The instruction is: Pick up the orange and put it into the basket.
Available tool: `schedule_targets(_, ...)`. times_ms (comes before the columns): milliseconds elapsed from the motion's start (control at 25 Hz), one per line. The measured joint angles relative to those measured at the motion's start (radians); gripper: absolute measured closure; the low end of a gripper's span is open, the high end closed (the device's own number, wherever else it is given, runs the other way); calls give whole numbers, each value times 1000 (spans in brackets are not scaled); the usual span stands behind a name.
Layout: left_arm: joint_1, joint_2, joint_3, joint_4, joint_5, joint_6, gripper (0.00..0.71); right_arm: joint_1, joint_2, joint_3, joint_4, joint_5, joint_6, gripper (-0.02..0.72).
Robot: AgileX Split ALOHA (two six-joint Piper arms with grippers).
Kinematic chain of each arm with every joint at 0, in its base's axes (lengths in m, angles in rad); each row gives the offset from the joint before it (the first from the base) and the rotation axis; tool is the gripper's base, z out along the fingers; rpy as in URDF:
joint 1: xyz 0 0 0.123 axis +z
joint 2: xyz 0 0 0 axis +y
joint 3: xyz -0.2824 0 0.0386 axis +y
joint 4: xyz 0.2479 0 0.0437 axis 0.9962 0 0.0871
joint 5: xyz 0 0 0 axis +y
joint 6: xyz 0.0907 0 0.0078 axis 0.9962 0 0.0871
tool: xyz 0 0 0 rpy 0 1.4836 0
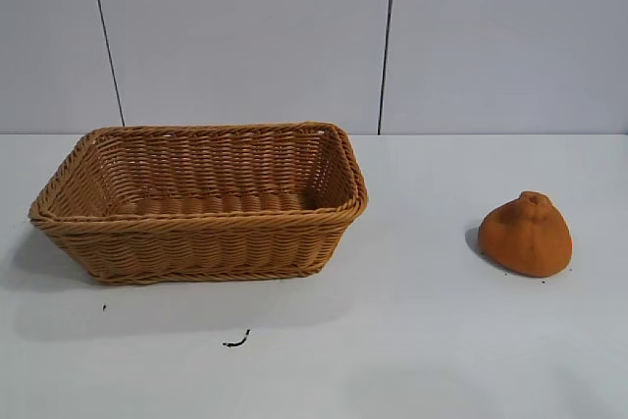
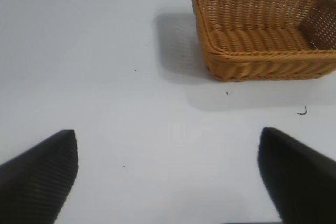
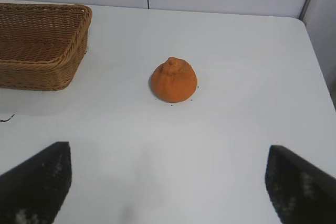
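The orange [image 1: 527, 235], dull and lumpy with a knob on top, rests on the white table at the right; it also shows in the right wrist view as the orange [image 3: 174, 81]. The wicker basket [image 1: 201, 228] stands at the left, with nothing visible inside; the left wrist view shows the basket [image 2: 247, 64] too. My right gripper [image 3: 169, 153] hangs open above bare table, a good way short of the orange, nothing between its fingers. My left gripper [image 2: 168, 142] is open too, over bare table well away from the basket. Neither arm appears in the exterior view.
A small dark scrap [image 1: 236, 341] lies on the table in front of the basket. A grey panelled wall [image 1: 314, 36] rises behind the table. Open table surface separates basket and orange.
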State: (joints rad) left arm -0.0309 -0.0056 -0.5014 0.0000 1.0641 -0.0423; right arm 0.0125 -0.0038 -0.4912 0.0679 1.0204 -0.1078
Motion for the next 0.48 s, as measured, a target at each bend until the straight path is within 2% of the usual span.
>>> schedule_targets(280, 0, 0, 0, 0, 0, 0, 44, 0, 6, -2, 0, 0, 0, 10)
schedule_targets(480, 0, 0, 0, 0, 0, 0, 44, 1, 193, -88, -12, -11, 0, 10)
